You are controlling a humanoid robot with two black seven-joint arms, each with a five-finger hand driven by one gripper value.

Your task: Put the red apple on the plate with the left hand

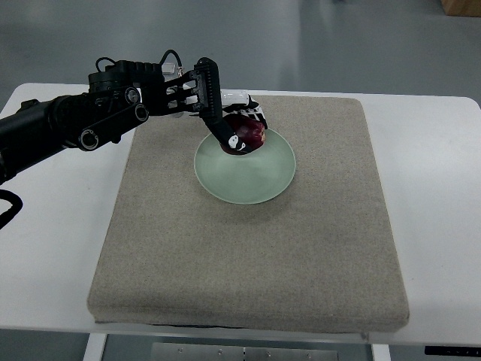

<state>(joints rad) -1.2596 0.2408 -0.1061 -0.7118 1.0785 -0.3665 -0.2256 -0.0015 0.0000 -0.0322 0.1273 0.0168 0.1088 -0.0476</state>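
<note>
Reaching in from the picture's left edge, the left arm [68,124] is a black, jointed limb with round silver bolt heads and exposed cables along its top. Its left hand [229,124] has black finger segments tipped in white, and these are curled around the red apple [248,134], one dark finger crossing the fruit's near side and the pale fingertips wrapping its far side. The apple is dark red, rounded and glossy, with a small white highlight on its skin. It sits at the far part of the plate [252,177], over the rim area; whether it rests on the plate's surface or is held just above it cannot be told.

The plate is round, shallow and smooth, a pale green with a slightly raised edge, and apart from the apple its bowl holds nothing. It lies on a square mat [248,256] of coarse, woven beige fabric with rounded corners and a visible thickness at the front edge. The mat covers most of a smooth white counter [440,195], which shows along its sides.
</note>
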